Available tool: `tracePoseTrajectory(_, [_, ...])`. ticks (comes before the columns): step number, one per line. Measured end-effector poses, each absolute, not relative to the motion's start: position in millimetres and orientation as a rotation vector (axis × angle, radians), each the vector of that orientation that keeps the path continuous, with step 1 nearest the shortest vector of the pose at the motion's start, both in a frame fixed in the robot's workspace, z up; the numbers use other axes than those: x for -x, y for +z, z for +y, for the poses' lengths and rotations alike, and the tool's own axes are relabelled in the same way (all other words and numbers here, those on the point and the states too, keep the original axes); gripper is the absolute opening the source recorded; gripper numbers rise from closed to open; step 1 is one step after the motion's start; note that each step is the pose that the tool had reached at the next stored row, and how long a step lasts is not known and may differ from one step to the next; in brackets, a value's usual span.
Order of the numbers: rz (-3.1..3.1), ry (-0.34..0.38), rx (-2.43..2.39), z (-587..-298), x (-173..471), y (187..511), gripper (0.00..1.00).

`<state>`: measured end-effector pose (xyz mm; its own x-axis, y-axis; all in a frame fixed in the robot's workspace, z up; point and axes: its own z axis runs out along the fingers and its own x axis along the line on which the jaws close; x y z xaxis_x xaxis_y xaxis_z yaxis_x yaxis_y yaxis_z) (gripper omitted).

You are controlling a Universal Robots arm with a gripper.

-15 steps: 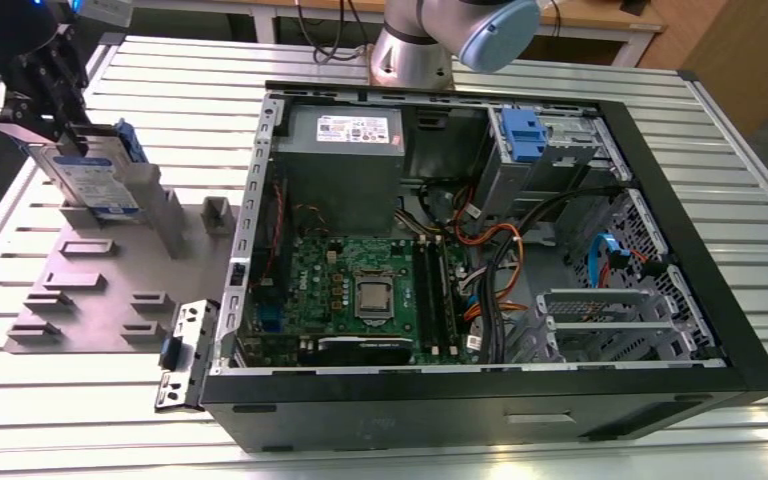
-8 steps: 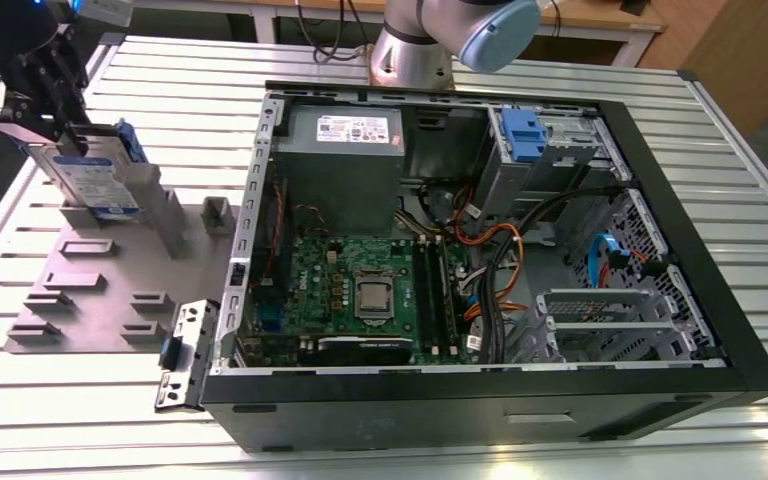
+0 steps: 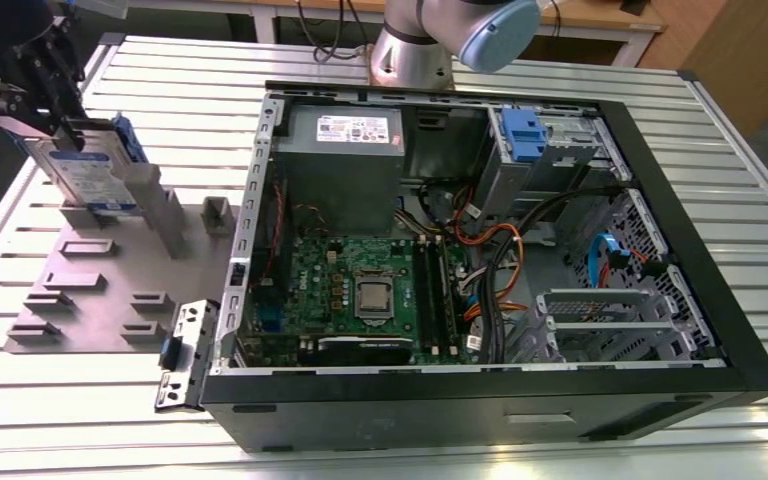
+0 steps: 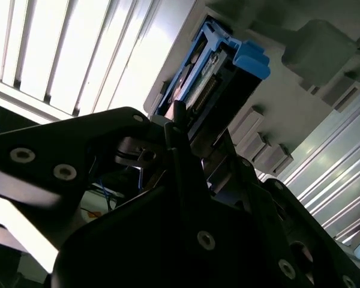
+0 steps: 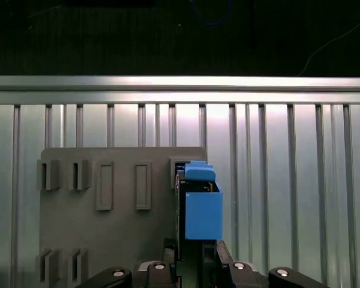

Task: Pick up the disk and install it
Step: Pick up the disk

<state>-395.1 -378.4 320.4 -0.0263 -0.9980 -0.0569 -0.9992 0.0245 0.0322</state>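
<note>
The claw (image 3: 64, 135) looks clamped on the disk (image 3: 91, 175), which stands upright at a slot of the grey holder plate (image 3: 104, 290), near the counter's (image 3: 64, 420) edge on the exterior view's left. A straight, untilted lift probably suits this pick-up. Rightward, the open computer case (image 3: 491, 400) has cables (image 3: 504, 240) crowding its blue-tabbed bay (image 3: 524, 135).

The worktop (image 3: 64, 400) is bare along its near edge. Obstacles: raised holders (image 3: 151, 298) on the fixture plate (image 3: 117, 270), the disk (image 3: 91, 175) standing on edge at its far edge, the open computer case (image 3: 704, 330) alongside.
</note>
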Motion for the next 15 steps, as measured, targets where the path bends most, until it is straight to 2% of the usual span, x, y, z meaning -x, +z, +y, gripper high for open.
tracePoseTrajectory(15, [2.233, 0.102, 2.177, -378.4, 395.1, 370.7, 0.35])
